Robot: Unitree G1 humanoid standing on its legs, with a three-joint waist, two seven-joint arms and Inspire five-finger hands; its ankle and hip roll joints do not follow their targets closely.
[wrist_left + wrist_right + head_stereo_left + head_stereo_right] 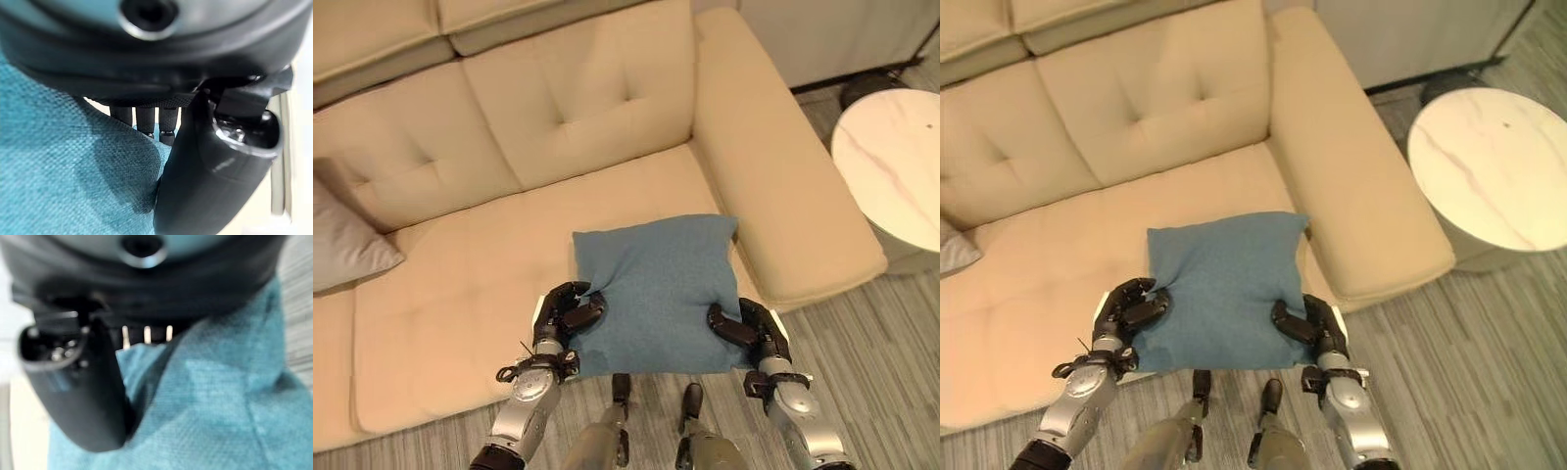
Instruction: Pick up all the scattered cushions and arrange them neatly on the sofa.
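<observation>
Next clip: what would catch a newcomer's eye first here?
The blue cushion, held over the front edge of the beige sofa beside its right armrest, with the left hand and right hand curled onto opposite sides. Next, a grey cushion lies at the seat's far left, and a round white marble table stands right of the sofa.

No text, label, number or sign can be read on anything here.
</observation>
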